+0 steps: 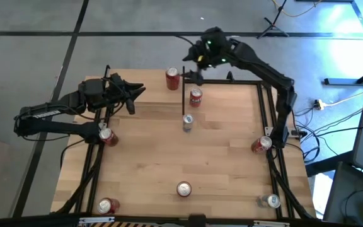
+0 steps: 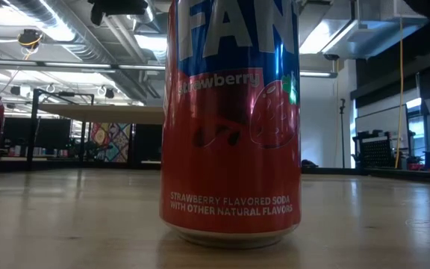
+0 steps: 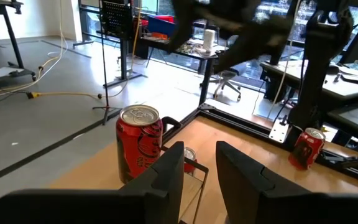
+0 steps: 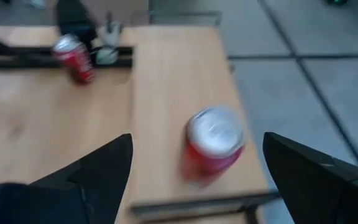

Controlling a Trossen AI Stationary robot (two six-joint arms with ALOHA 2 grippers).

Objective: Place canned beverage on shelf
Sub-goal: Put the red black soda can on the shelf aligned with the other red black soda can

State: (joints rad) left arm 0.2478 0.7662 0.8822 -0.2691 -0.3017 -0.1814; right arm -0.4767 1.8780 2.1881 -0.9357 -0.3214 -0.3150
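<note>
A red can (image 1: 172, 78) stands upright on the light-wood shelf (image 1: 150, 82) at the table's far edge, near the shelf's right end. It also shows in the right wrist view (image 4: 213, 146) and the left wrist view (image 3: 138, 143). My right gripper (image 1: 191, 66) hangs above and just right of this can, wide open and empty, its fingers (image 4: 104, 171) clear of it. My left gripper (image 1: 136, 96) is over the shelf's left part, pointing toward the can, nearly closed. In the low view the shelf (image 2: 103, 113) stands on thin black posts.
More cans stand on the table: a red one (image 1: 195, 96) and a silvery one (image 1: 187, 122) by the shelf's right end, others at the left (image 1: 108, 135), right (image 1: 261, 144) and near edge (image 1: 183, 188). The last fills the low view (image 2: 230, 119).
</note>
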